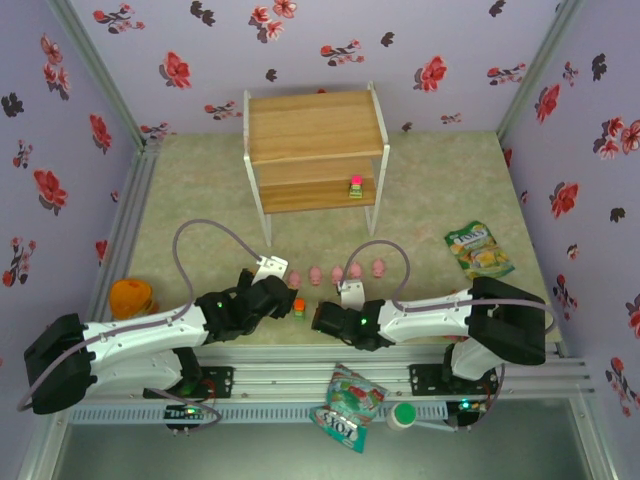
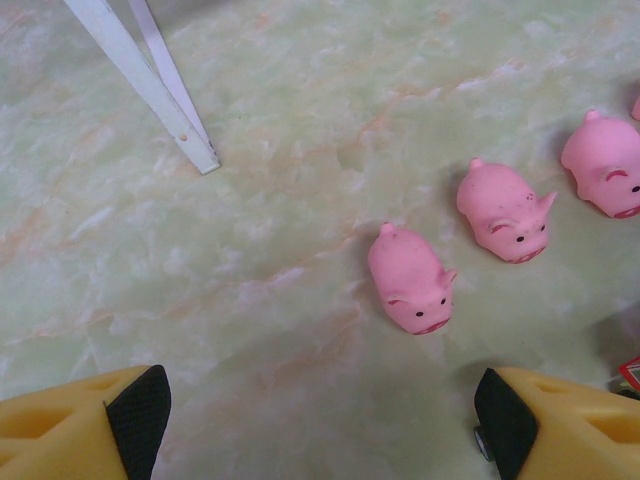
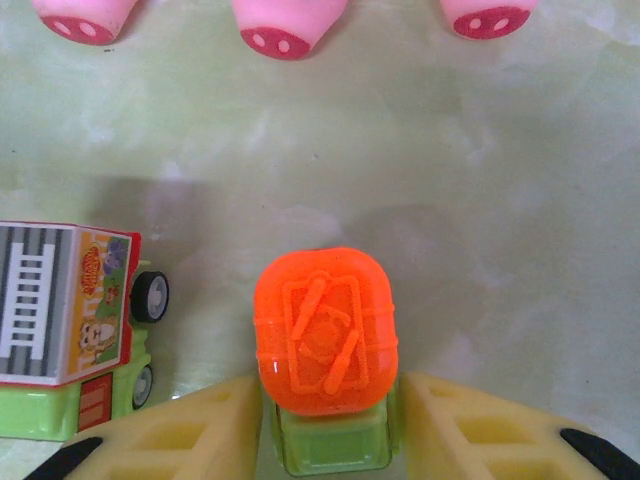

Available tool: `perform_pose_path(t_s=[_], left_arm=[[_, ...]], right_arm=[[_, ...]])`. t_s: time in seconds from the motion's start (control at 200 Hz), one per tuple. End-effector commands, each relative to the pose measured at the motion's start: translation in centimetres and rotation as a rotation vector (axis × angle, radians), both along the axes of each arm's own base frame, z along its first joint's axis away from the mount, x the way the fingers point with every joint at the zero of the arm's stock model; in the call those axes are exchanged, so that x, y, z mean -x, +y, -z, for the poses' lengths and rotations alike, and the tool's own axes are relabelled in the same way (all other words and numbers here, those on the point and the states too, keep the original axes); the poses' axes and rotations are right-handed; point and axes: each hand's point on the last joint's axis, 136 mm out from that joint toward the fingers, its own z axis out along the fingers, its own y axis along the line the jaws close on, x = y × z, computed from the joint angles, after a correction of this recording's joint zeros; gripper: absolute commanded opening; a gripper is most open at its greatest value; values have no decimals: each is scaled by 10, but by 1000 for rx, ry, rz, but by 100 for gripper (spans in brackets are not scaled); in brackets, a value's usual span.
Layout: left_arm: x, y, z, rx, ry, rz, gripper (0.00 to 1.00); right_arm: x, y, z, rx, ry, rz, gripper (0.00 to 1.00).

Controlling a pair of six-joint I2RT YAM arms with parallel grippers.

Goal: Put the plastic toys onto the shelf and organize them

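While the left claw (image 2: 318, 415) hangs over the pale green marbled counter (image 1: 190, 195) with its jaws spread wide apart, its black pads (image 2: 135, 405) sit at either side of a bare patch. A pink pig (image 2: 412, 280) lies just ahead of it and slightly to the right. Two more pigs trail off to the right beyond that one, and a white shelf leg (image 2: 150, 85) crosses the upper left of the left wrist view.

In the right wrist view, the right claw (image 3: 330, 395) is part open around the green base of the orange-topped toy (image 3: 325, 330), with a yellow finger at each side. Whether the toy rests on the counter or is lifted cannot be told. Just to its left stands a grey-topped toy truck (image 3: 70, 320) with a ladder printed on its roof and a green chassis. It is close to the orange-topped toy but not touching it. Three pig snouts show along the upper edge, facing the claw.

From above, five pigs (image 1: 337, 272) lie in a row on the counter in front of the shelf (image 1: 315, 125), just beyond the two claws. A pink-topped toy (image 1: 355, 188) already sits on the shelf's lower board, towards its right end. A snack bag (image 1: 478, 250) lies off to the right, well apart from the pigs. An orange round object (image 1: 131, 297) sits at the far left.
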Motion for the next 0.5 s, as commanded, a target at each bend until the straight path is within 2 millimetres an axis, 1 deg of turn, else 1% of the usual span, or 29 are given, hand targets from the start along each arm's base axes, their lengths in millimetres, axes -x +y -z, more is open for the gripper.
perform_pose_path(t_s=[0.0, 0.26, 0.495], left_arm=[[-3, -7, -10, 10, -21, 10, 85], [-3, -8, -10, 9, -20, 9, 85], [-3, -8, -10, 11, -22, 10, 85]], right_arm=[[-1, -5, 6, 12, 5, 23, 41], [-2, -4, 9, 18, 8, 25, 40], [-4, -9, 11, 28, 2, 36, 39]])
